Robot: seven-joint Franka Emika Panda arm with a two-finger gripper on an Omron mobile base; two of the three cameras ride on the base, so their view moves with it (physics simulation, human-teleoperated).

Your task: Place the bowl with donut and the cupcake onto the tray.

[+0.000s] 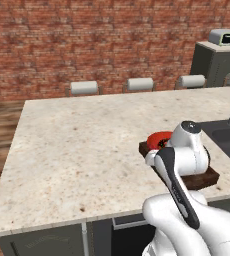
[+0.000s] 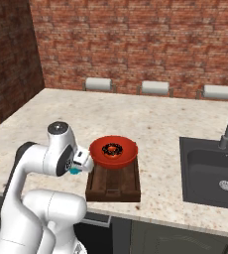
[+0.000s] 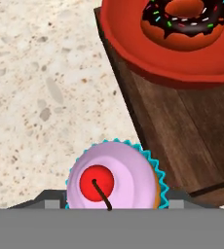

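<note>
Fingers (image 3: 113, 204) are seen set on either side of the cupcake (image 3: 115, 178), apparently clasped around its teal wrapper, though the contact itself is hidden at the lower edge of the hand view. That cupcake is held just beside the long edge of the tray (image 3: 182, 131), over the speckled surface (image 3: 41, 92), and a bit of teal is visible at the hand in the right base view. On the tray's far end the bowl (image 2: 113, 152) is seated, with the donut (image 2: 112, 148) lying inside it.
</note>
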